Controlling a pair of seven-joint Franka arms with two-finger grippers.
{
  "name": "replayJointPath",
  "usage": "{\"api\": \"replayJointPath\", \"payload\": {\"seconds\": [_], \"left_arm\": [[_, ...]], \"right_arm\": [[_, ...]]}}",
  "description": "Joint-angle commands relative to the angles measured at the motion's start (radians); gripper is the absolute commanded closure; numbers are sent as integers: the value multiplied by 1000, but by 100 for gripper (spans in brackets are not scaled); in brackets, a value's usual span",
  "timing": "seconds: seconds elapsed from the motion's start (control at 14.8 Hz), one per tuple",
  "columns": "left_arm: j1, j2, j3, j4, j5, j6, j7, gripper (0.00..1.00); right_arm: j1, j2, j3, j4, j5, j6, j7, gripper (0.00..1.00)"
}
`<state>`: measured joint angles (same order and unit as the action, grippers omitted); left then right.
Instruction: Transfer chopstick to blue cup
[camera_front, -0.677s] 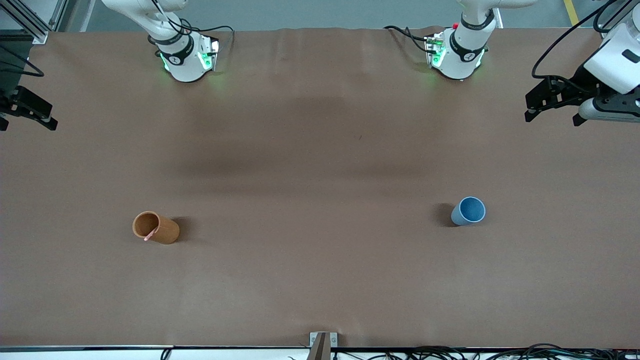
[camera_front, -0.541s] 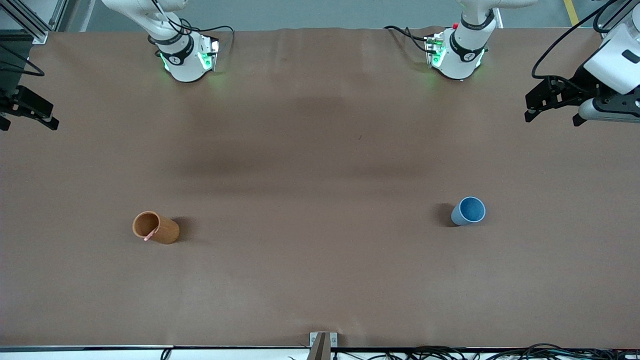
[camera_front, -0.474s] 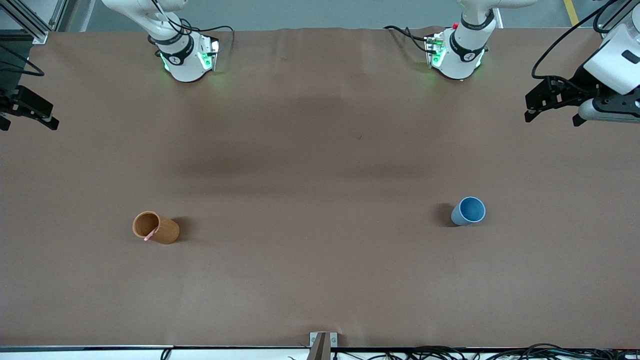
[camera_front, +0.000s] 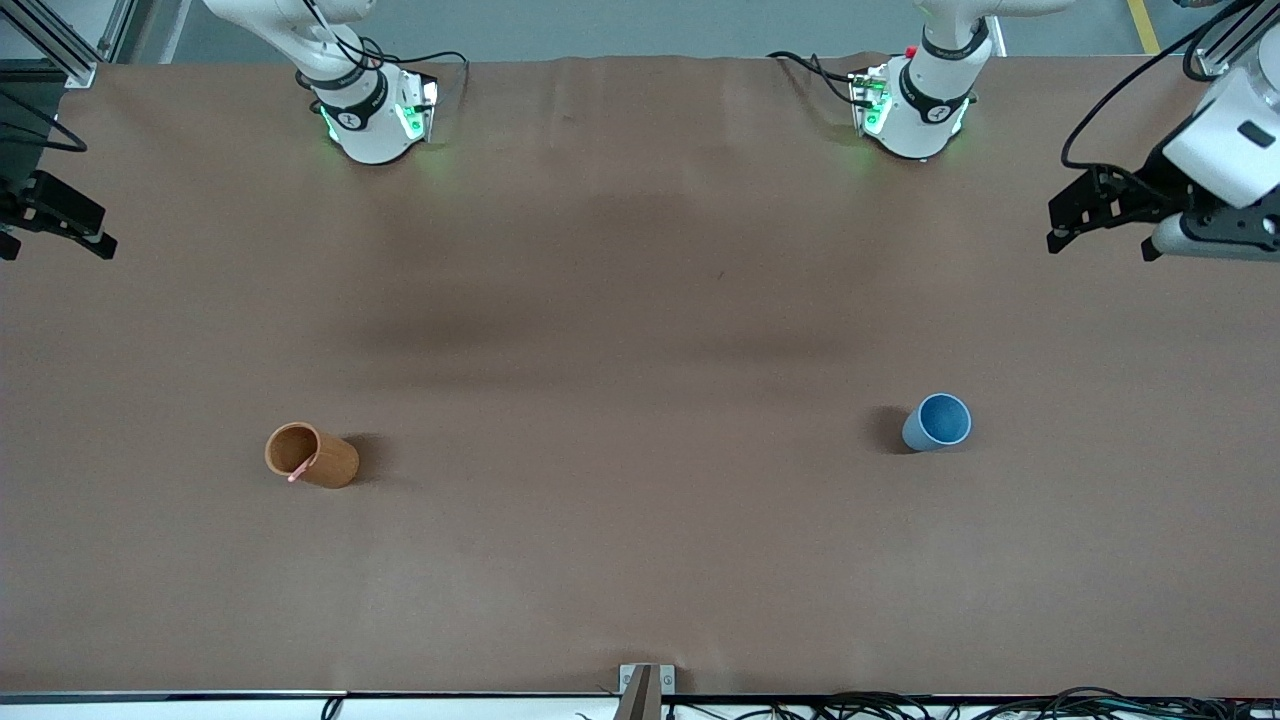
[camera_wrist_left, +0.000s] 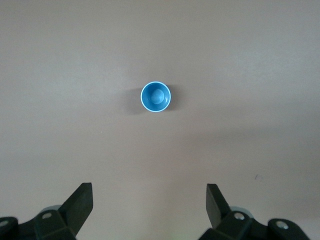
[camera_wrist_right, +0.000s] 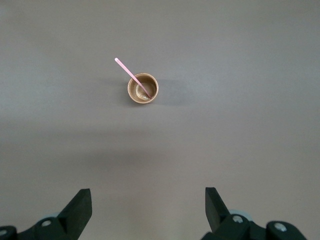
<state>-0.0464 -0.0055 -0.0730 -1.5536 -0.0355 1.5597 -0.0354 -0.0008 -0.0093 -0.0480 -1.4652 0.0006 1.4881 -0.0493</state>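
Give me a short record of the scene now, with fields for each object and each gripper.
chopstick: standing tilted in the brown cup, top end leaning over the rim
brown cup: upright, toward the right arm's end of the table
blue cup: upright, empty, toward the left arm's end
left gripper: jaws open, high over the table, holding nothing
right gripper: jaws open, high over the table, holding nothing
task state: transfer not yet started

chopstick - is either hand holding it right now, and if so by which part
Nothing is held. The chopstick stands in the orange-brown cup; the left hand and right hand are open, high at the table's ends.
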Motion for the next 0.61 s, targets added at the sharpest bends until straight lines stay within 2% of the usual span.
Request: {"api": "replayJointPath", "payload": {"seconds": [0.0,0.27,0.54], "left_arm": [[66,111,6,11,-35,66,57,0],[76,235,6,-95,-37,291,78,0],[66,357,-1,-209,-37,566,77,0]], "right_arm": [[-10,-26,4,-30,21,9,-3,0],[-11,-14,5,-15,15,21,-3,0],[18,107,14,26,15,136,8,0]]}}
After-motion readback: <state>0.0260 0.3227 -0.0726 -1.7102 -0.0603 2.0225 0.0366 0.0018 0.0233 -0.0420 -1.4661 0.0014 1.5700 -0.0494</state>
